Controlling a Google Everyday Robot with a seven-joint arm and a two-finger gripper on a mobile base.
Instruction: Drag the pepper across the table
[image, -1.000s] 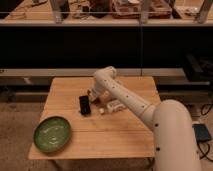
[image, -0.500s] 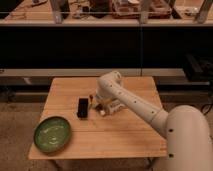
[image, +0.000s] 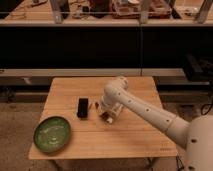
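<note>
The gripper (image: 103, 109) was down low over the middle of the counter (image: 135, 142), at the end of the long white arm (image: 145, 111) that reached in from the right. The jaws were tucked under the arm's wrist, so I could not tell if they were apart or together, or if they had hold of anything.

On the gripper's left showed the tip of one of its own fingers — a tiny dark red thing over the wood. I could not make out the pepper.

A white bottle (image: 111, 115) lay by the gripper too, partly hidden under the arm.

So the job looked like it had only just got going. The gripper was near the middle of the counter, and most of the drag across the wood seemed left to do.

Near the front left corner sat a green bowl (image: 52, 134) — well apart from the gripper. Nothing could be seen inside it.
</note>
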